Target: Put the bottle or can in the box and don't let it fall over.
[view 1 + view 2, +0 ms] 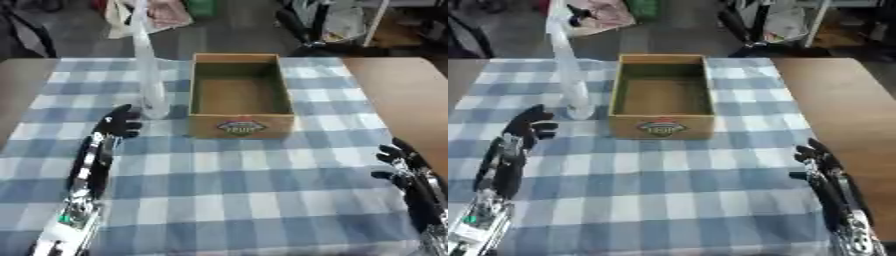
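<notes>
Nearest the camera, the right hand point(820, 160) is seen at the lower right of the blue-and-white checked tablecloth point(236, 185), close to the cloth's right edge; its fingers are relaxed and slightly bent, and nothing is held in it. On the left side, the left hand point(120, 124) is seen further up the cloth, its arm running in from the lower left corner. Its fingers are loosely curved and spread, and nothing is grasped; the hand lies just beside the foot of the bottle, slightly nearer and to the left, and whether it touches the bottle cannot be told.

The bottle point(150, 75) is stood upright on the cloth, just left of the box's near left corner. Its long axis is vertical, with the neck pointing up and away toward the far edge of the table. It is tall, slender and of clear, colourless material, so that the checks are seen faintly through it.

The box point(241, 127) is an open cardboard carton with a diamond-shaped printed label on its near wall. Bare wooden table point(398, 95) is seen to its right.
</notes>
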Robot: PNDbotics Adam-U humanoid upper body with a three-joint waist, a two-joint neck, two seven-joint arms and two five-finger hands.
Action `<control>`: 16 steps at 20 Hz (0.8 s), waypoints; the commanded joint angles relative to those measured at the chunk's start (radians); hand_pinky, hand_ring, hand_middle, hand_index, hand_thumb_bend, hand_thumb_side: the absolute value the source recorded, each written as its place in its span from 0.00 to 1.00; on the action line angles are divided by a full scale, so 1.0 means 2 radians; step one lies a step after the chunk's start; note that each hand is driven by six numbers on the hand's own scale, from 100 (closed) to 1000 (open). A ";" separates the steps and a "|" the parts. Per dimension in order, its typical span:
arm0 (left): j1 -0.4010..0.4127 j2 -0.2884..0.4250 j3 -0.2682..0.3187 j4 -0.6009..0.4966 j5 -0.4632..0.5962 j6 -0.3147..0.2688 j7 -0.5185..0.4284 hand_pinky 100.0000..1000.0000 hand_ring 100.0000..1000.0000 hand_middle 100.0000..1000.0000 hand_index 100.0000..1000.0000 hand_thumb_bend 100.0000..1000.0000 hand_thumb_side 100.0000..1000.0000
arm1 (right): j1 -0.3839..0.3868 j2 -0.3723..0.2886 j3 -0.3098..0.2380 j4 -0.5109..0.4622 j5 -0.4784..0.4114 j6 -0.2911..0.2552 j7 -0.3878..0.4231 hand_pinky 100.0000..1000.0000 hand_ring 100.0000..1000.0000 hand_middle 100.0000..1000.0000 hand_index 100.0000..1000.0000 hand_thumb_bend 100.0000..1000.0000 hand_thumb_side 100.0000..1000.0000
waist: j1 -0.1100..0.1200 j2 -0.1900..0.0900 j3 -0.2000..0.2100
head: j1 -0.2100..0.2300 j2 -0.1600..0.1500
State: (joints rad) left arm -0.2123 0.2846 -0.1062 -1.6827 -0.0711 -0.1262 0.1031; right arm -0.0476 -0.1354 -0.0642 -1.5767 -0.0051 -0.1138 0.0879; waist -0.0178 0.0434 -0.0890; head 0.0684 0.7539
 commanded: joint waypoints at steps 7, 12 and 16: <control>-0.073 0.066 -0.002 0.082 -0.057 0.053 0.031 0.73 0.73 0.73 0.91 0.45 0.74 | -0.005 -0.007 0.000 -0.005 0.001 0.000 0.005 0.63 0.85 0.80 0.96 0.00 0.62 | 0.002 -0.003 -0.015 | 0.004 -0.003; -0.101 0.068 0.003 0.119 -0.113 0.095 0.090 0.73 0.73 0.73 0.91 0.50 0.67 | -0.006 -0.007 0.000 -0.005 0.000 0.000 0.006 0.63 0.85 0.80 0.96 0.00 0.62 | 0.003 -0.004 -0.022 | 0.005 -0.003; -0.113 0.066 0.003 0.132 -0.107 0.108 0.116 0.73 0.73 0.73 0.91 0.52 0.68 | -0.005 -0.006 0.001 -0.004 0.000 0.001 0.007 0.63 0.85 0.80 0.96 0.00 0.63 | 0.004 -0.005 -0.025 | 0.006 -0.003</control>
State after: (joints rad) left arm -0.4179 0.3958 -0.1087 -1.4144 -0.2845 0.0824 0.3164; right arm -0.0487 -0.1354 -0.0611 -1.5760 -0.0051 -0.1114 0.0990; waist -0.0124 0.0437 -0.1385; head 0.0771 0.7539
